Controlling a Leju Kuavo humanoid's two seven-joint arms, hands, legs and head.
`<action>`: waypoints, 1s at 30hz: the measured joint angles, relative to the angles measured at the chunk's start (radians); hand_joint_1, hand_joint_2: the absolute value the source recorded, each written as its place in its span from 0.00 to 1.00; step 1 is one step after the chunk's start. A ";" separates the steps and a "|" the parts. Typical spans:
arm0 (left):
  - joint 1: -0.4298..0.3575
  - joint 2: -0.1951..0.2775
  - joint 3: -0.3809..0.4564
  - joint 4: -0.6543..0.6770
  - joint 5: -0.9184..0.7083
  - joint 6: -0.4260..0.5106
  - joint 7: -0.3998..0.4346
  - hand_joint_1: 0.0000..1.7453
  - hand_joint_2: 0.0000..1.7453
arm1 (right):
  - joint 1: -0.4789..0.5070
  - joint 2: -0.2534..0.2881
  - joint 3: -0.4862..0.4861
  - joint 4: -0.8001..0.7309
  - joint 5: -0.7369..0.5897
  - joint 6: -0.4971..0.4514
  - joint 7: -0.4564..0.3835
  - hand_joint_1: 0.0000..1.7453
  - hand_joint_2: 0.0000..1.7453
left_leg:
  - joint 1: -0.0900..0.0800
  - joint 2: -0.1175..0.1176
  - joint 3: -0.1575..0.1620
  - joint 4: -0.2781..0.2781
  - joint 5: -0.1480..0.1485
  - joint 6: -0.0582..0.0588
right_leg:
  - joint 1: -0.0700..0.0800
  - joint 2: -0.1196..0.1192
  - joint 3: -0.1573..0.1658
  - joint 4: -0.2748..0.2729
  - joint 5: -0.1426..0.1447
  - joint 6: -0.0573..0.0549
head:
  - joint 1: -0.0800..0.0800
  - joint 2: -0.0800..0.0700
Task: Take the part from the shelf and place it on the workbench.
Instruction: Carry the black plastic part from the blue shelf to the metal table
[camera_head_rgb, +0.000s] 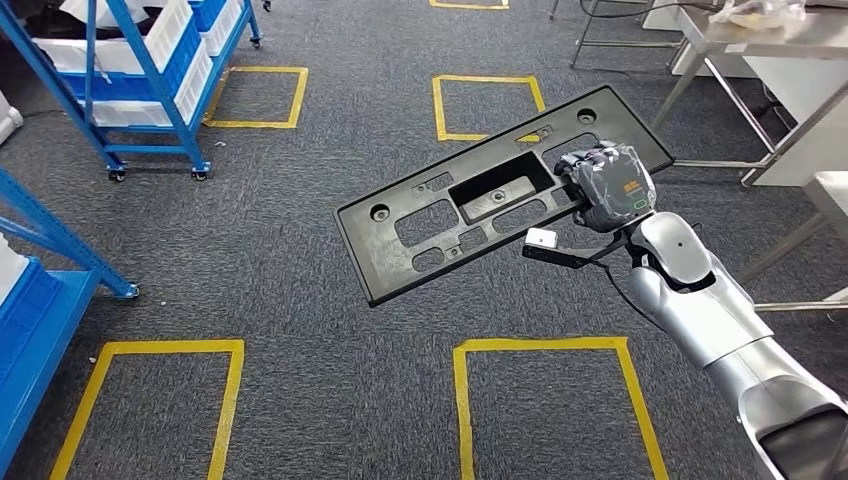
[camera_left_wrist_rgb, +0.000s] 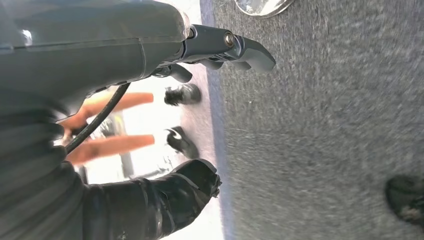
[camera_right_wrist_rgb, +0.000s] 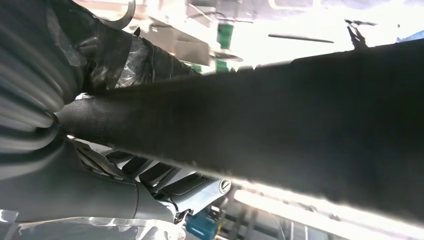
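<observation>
Head view: the right hand (camera_head_rgb: 606, 187) grips the black panel (camera_head_rgb: 480, 200) by one end, holding it tilted in the air above the grey carpet (camera_head_rgb: 300, 280), well apart from the steel desk (camera_head_rgb: 790, 40).

Left wrist view: the left hand (camera_left_wrist_rgb: 165, 55) hangs over carpet; its grasp cannot be told.

Right wrist view: the panel (camera_right_wrist_rgb: 280, 120) crosses close by the right hand (camera_right_wrist_rgb: 65, 130).

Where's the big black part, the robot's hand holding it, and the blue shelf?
black part (camera_head_rgb: 420, 225): head view, flat middle.
right hand (camera_head_rgb: 607, 187): head view, back of hand.
blue shelf (camera_head_rgb: 140, 70): head view, front upright post.
</observation>
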 joint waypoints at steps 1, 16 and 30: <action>0.002 0.000 -0.004 0.000 -0.008 0.008 0.000 0.00 1.00 | 0.011 0.000 -0.001 0.000 0.002 0.000 0.001 1.00 1.00 | 0.000 0.011 0.000 0.000 0.000 -0.001 | -0.008 -0.005 -0.014 0.027 -0.001 0.006 | 0.000 0.000; 0.014 -0.014 -0.113 0.000 -0.041 0.108 -0.017 0.00 1.00 | 0.146 -0.064 -0.106 -0.110 0.005 0.003 0.021 1.00 1.00 | 0.000 -0.020 -0.131 0.307 -0.160 -0.039 | 0.010 0.006 0.128 -0.255 0.118 -0.043 | -0.001 0.000; 0.003 -0.017 -0.059 0.000 0.017 -0.009 -0.022 0.00 1.00 | 0.105 -0.064 -0.107 -0.111 0.030 0.025 0.016 1.00 1.00 | -0.008 -0.014 -0.006 -0.003 0.003 0.007 | 0.000 0.000 0.005 -0.033 0.019 0.007 | 0.000 0.000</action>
